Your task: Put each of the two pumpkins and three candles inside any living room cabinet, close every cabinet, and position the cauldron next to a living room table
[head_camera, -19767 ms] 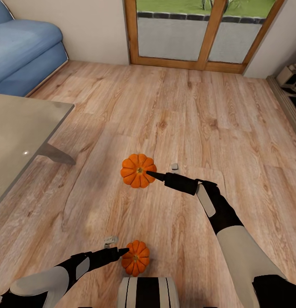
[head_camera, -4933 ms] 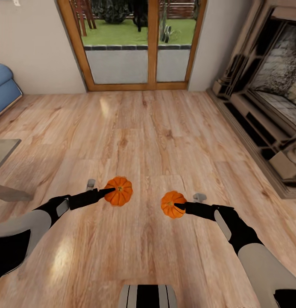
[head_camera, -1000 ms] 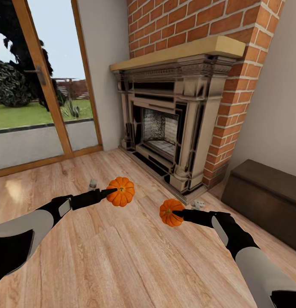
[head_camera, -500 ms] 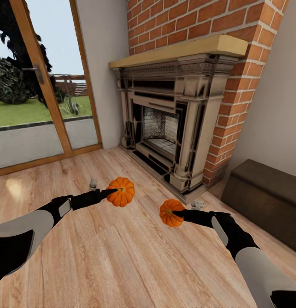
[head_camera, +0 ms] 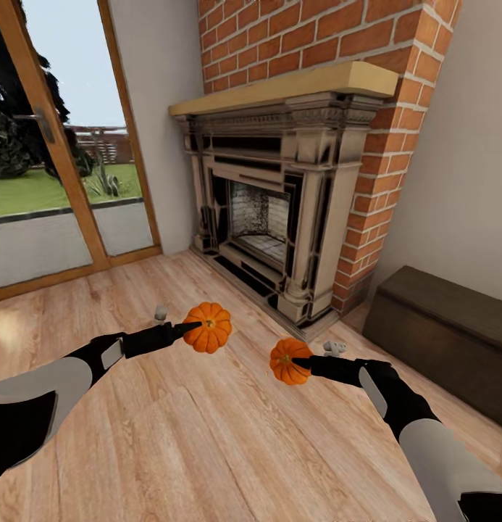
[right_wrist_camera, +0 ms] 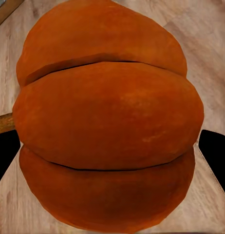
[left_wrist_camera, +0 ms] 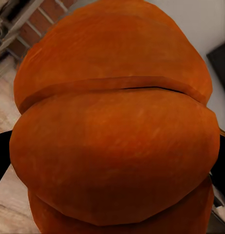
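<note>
My left gripper point(head_camera: 187, 330) grips one pumpkin point(head_camera: 208, 327), my right gripper point(head_camera: 303, 362) the other pumpkin point(head_camera: 288, 361), both carried above the floor point(head_camera: 207, 435). Cabinet point(head_camera: 442, 337) stands ahead at right, closed. Nothing stowed yet; candles and cauldron, I judge, outstanding

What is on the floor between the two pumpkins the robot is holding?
Nothing. In the head view, only bare wood floor shows between the left pumpkin and the right pumpkin.
</note>
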Motion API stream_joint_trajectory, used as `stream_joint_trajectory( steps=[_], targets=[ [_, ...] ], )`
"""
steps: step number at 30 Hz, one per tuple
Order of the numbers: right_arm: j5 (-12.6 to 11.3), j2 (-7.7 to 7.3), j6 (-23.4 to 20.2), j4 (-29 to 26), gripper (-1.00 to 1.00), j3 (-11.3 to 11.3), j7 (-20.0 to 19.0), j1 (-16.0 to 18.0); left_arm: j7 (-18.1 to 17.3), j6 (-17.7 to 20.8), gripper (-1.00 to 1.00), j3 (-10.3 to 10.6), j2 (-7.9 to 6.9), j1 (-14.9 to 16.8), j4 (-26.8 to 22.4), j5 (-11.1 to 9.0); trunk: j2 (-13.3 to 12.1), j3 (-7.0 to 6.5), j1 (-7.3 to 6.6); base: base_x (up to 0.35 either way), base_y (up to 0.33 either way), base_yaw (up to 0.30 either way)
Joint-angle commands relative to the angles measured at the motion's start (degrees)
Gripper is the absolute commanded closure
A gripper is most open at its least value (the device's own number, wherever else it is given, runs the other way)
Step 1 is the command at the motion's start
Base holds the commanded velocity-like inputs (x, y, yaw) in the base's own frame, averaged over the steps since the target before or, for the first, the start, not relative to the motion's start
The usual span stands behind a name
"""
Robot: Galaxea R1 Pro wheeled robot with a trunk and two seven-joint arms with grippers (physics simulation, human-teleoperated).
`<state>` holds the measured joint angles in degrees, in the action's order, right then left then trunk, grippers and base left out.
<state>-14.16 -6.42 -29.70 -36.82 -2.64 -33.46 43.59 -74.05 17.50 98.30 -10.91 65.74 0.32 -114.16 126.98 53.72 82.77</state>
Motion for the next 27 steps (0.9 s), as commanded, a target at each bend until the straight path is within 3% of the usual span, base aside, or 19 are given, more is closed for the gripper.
stream_joint_trajectory(
  steps=[1,14,27],
  targets=[
    [-0.1,0.0,0.0,0.0,1.0,0.0,0.0,0.0,0.0,0.0,1.0,-0.2,0.0,0.0,0.0,0.0,0.0,-0.06,0.0,0.0,0.0,-0.251],
    [0.0,0.0,-0.1,-0.1,1.0,0.0,0.0,0.0,0.0,0.0,1.0,-0.2,0.0,0.0,-0.1,0.0,0.0,-0.25,0.0,0.0,0.0,-0.088],
    [-0.3,0.0,-0.1,0.0,1.0,0.0,0.0,0.0,0.0,0.0,1.0,-0.2,0.01,0.0,-0.1,0.0,0.0,-0.25,0.0,0.0,0.0,-0.264]
  ],
)
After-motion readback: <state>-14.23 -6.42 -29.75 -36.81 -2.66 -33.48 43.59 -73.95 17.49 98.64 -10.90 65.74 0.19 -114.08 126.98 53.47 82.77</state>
